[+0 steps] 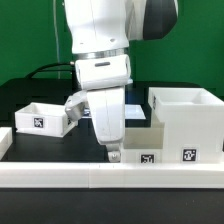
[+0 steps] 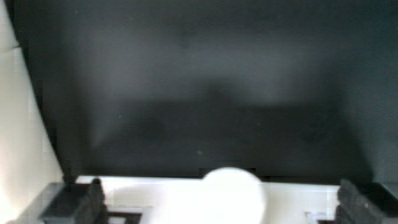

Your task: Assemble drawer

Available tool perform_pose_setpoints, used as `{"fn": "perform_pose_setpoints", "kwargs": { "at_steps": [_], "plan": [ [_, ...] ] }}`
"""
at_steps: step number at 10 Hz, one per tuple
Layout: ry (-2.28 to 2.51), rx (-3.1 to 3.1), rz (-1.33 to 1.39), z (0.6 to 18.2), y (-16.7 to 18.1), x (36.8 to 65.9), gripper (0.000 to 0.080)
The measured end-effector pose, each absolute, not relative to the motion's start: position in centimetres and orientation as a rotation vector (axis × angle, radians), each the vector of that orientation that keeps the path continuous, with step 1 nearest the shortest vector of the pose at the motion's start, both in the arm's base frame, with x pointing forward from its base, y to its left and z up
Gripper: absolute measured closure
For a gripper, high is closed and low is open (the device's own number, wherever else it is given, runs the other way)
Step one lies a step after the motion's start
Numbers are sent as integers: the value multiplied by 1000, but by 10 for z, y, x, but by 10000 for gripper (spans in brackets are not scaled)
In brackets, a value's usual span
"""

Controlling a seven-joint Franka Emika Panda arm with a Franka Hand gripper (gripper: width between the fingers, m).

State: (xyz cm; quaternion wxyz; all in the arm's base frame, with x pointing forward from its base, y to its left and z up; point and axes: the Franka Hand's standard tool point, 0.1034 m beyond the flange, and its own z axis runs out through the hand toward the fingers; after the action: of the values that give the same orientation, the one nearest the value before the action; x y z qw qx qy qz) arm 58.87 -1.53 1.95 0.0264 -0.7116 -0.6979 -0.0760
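Note that the end effector [image 1: 114, 152] hangs fingers-down over the counter [image 1: 45, 147]. Its fingers [image 2: 75, 200] are set apart and grip nothing. A rounded white part [image 2: 228, 181] shows between them; what it belongs to cannot be told. The housing [image 1: 186, 122] stands at the exterior view's right, opening upward. One tray [image 1: 40, 118] sits well apart at the exterior view's left, and a second tray [image 1: 143, 140] appears just beside the housing, partly hidden by the arm. Expect these plastic parts to be light, stiff and smooth, and therefore liable to slide. Take a tray by one thin upright wall, a finger on either side, near mid-length.
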Motion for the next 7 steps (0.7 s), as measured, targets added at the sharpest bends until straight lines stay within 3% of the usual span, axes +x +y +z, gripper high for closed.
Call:
{"fn": "perform_pose_setpoints", "kwargs": {
  "at_steps": [7],
  "plan": [
    [-2209, -2158, -227, 22, 11, 594, 150]
  ]
}}
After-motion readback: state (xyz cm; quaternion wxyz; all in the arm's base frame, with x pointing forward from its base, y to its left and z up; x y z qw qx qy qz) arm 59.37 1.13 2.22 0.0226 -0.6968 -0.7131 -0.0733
